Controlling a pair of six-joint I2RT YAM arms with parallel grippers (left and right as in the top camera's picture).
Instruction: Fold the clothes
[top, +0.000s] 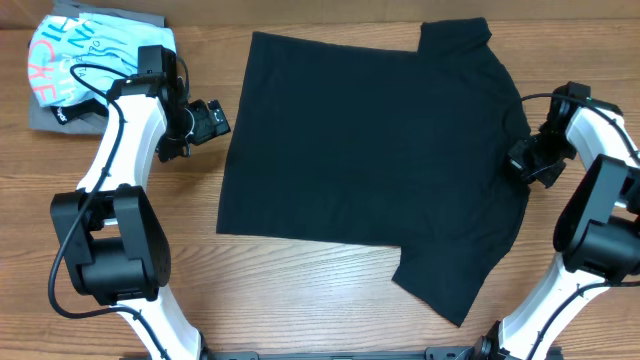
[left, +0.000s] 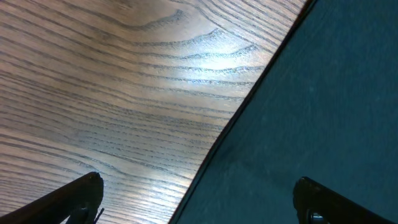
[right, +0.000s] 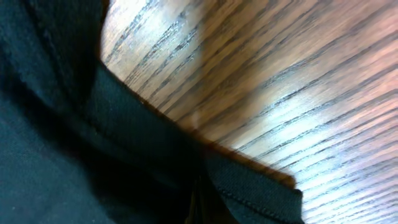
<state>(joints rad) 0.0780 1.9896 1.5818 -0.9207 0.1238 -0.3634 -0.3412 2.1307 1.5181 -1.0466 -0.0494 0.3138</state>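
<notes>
The black T-shirt (top: 370, 160) lies spread flat in the middle of the table, with one sleeve at the back right and one at the front right. My left gripper (top: 215, 122) is open at the shirt's left edge. In the left wrist view its fingers (left: 199, 193) straddle that edge of the shirt (left: 323, 112). My right gripper (top: 522, 160) is at the shirt's right edge, near the neck. In the right wrist view a stitched hem of the shirt (right: 50, 155) is pinched at the jaws (right: 199, 205); the fingers themselves are hidden by fabric.
A light blue shirt with lettering (top: 90, 60) lies on a grey folded garment (top: 50, 118) at the back left corner, beside my left arm. Bare wooden table (top: 300, 290) shows in front of the shirt.
</notes>
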